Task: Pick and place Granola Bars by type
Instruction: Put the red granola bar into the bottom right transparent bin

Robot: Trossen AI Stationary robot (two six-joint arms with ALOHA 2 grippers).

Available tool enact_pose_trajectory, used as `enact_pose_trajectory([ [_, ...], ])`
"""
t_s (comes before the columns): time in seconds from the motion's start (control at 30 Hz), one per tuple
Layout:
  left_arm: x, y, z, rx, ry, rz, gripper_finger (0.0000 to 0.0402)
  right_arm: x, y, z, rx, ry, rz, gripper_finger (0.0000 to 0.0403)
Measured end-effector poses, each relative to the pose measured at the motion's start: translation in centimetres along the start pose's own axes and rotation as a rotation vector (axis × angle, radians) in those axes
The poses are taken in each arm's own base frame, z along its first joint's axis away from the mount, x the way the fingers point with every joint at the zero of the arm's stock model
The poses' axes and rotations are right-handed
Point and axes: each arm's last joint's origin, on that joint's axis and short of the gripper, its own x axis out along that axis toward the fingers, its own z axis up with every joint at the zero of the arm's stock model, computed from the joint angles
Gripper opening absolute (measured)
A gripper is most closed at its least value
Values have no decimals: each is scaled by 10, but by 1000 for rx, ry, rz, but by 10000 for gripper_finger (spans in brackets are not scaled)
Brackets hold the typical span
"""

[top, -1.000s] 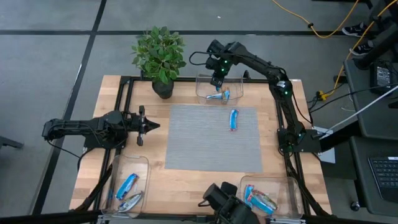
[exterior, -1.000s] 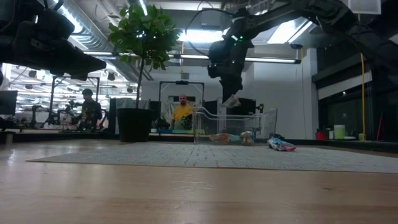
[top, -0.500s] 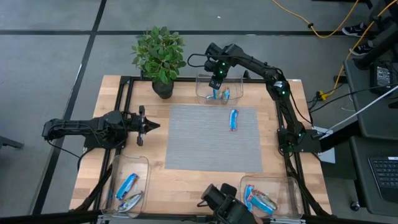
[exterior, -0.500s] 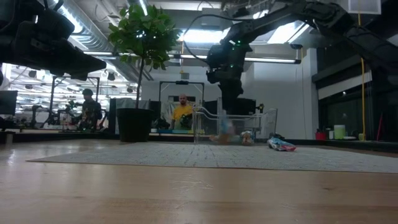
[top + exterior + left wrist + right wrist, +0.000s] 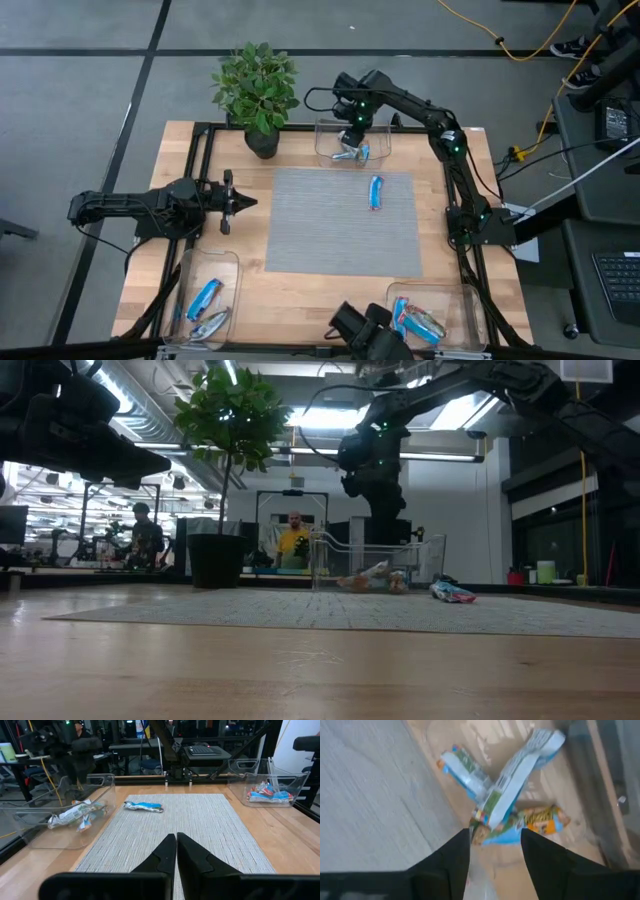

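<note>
My right gripper (image 5: 352, 128) hangs open over the clear bin (image 5: 322, 140) at the table's far edge, pointing down with nothing between its fingers (image 5: 540, 855). Under it a silver granola bar (image 5: 512, 780) lies slanted across two other bars (image 5: 540, 820) in that bin; the low view shows it (image 5: 372, 571) resting on them. One blue bar (image 5: 375, 192) lies flat on the grey mat (image 5: 320, 225), also in the left wrist view (image 5: 143, 806). My left gripper (image 5: 232, 202) waits shut at the table's left side, level above the wood.
A potted plant (image 5: 258, 90) stands at the far edge, left of the far bin. A clear bin (image 5: 228, 262) at the near left holds blue and silver bars. Another bin (image 5: 462, 295) at the near right holds several more bars.
My right gripper has opened above the far bin and let go of the silver bar. The bar hung from its fingers a second ago, then dropped, and now lies on the bars in the bin. The gripper has tipped slightly while staying over the bin.
</note>
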Motion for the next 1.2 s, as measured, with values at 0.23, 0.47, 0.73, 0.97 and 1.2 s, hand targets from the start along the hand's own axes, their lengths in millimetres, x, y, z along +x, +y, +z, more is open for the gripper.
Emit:
enact_pose_trajectory([
  [0.23, 0, 0, 0, 0, 0, 0, 8, -29, 14, -11, 12, -25, -4, 171],
  [0.47, 0, 0, 0, 0, 0, 0, 13, -79, 39, -31, 6, -146, -24, 166],
  [0.73, 0, 0, 0, 0, 0, 0, 6, -133, 78, -66, -36, -244, -179, 166],
  [0.97, 0, 0, 0, 0, 0, 0, 11, -165, 107, -98, -48, -300, -177, 166],
  [1.2, 0, 0, 0, 0, 0, 0, 10, -197, 123, -132, -73, -407, -260, 166],
])
